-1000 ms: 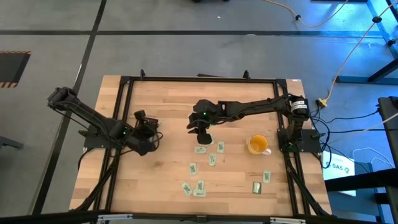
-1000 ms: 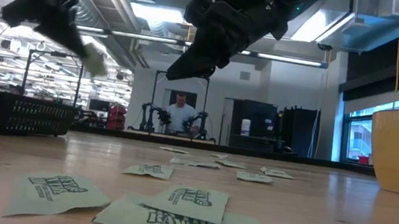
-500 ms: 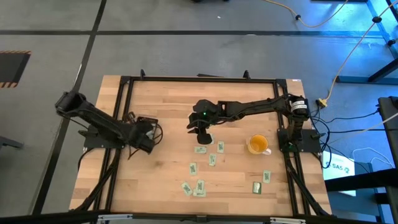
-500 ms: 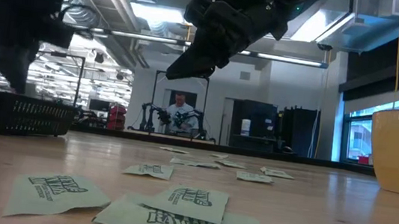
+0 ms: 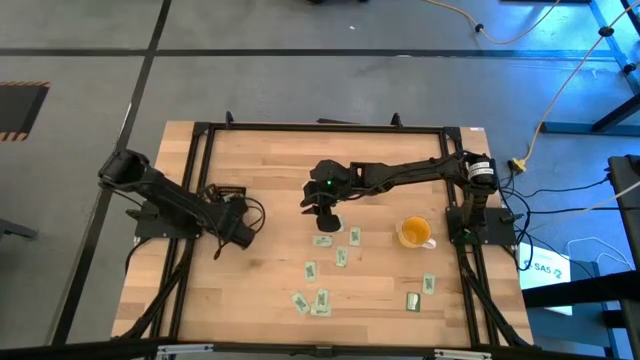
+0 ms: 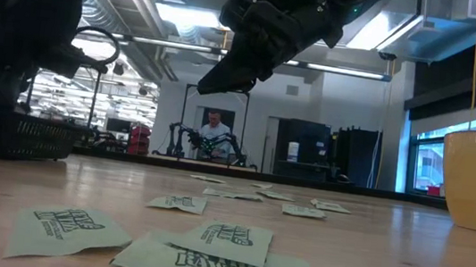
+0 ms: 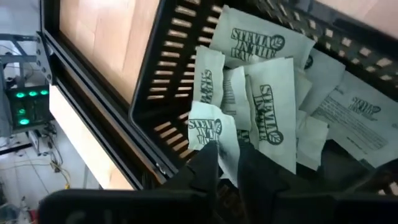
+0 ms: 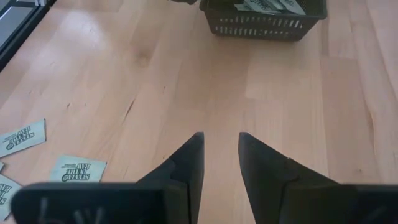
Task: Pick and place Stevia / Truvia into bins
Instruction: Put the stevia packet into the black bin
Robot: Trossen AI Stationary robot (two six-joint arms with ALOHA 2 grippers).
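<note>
while your left gripper [image 7: 227, 163] hangs over the black bin [image 5: 228, 197] at the table's left side, its fingers stand a little apart with the corner of one stevia sachet [image 7: 213, 132] showing between the tips; you can't tell if it's pinched or already let go. the bin holds a loose pile of sachets [image 7: 267, 93], overlapping, print side up, lying against its slotted wall [image 7: 165, 81]. your right gripper [image 8: 219, 158] hovers above bare wood near the table's middle, fingers parted, nothing between them. from its wrist view the bin [image 8: 263, 22] sits farther off across the table with sachets inside. loose sachets [image 5: 322, 240] are scattered flat on the wooden table [image 5: 270, 160] just below the right gripper [image 5: 325, 214] in the high view, more near the front edge [image 5: 311, 301]. a yellow cup [image 5: 414, 232] stands to the right of them. in the low view, a person [image 6: 213, 136] is in the room behind.
</note>
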